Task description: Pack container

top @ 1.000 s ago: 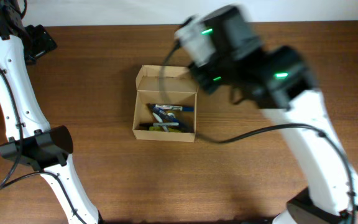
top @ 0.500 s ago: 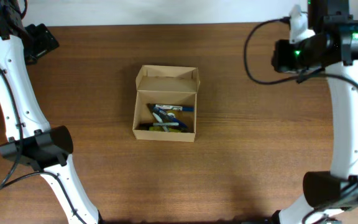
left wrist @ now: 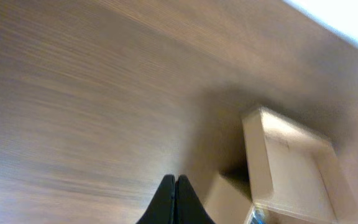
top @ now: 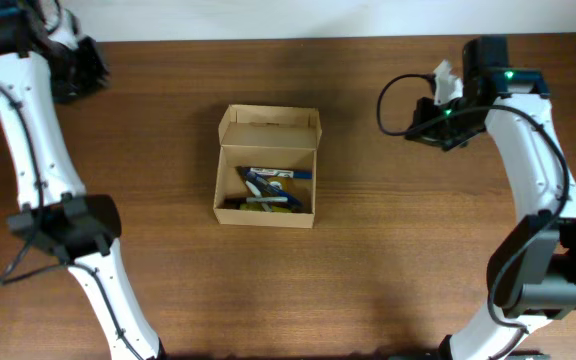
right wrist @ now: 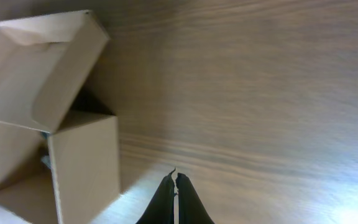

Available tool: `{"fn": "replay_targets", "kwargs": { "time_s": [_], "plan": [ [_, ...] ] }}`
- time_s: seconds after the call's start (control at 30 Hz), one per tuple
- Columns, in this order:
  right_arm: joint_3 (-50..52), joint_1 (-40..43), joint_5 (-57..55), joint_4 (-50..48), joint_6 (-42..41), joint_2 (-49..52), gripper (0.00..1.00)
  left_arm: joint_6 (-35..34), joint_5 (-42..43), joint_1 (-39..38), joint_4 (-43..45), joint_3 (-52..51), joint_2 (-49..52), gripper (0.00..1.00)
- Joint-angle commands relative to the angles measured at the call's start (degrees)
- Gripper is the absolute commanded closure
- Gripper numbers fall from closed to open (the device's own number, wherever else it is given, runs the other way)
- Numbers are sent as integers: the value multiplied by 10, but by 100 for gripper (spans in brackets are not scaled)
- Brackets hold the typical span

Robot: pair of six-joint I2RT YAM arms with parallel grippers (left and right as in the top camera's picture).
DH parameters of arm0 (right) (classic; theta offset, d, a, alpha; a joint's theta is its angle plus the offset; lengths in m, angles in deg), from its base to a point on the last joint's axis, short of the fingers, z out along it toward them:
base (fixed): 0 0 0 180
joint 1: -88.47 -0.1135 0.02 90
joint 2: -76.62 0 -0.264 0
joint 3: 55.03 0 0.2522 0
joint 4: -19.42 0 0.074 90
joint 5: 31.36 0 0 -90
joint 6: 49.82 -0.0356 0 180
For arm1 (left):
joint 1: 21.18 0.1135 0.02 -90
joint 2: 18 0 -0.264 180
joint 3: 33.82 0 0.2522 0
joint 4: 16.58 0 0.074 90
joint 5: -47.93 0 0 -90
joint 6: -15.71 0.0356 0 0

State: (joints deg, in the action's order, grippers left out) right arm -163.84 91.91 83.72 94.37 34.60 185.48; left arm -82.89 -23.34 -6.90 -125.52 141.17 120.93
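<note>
Container (top: 264, 220) open, midway on table (top: 398, 270)

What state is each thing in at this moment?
Box: open, upright.
Lid: folded back from the opening.
Pens: lying jumbled inside the box.
Left gripper: shut, empty, away from the box.
Right gripper: shut, empty, away from the box.

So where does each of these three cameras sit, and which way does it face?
Overhead: above the table, facing straight down on the open container; both white arms show.
Left wrist: on the left arm, facing down past the shut left gripper at table and container.
Right wrist: likewise, past the shut right gripper.
Shared: all three see the container.
</note>
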Motion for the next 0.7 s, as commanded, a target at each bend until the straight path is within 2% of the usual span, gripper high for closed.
{"fn": "replay_targets", "kwargs": {
  "time_s": [0.0, 0.07, 0.17, 0.37, 0.67],
  "plan": [
    [31, -2, 116, -35, 6, 23, 96, 84, 153, -3, -15, -6, 72, 99],
    [42, -4, 153, -58, 6, 51, 96, 85, 212, -6, -15, -23, 100, 99],
    [42, -8, 171, -66, 6, 86, 96, 96, 235, -20, -15, -41, 129, 99],
    [42, -23, 219, -97, 6, 138, 96, 117, 233, -66, -15, -89, 160, 98],
    [42, -83, 219, -142, 6, 183, 96, 94, 224, -132, -3, -94, 225, 98]
  ]
}}
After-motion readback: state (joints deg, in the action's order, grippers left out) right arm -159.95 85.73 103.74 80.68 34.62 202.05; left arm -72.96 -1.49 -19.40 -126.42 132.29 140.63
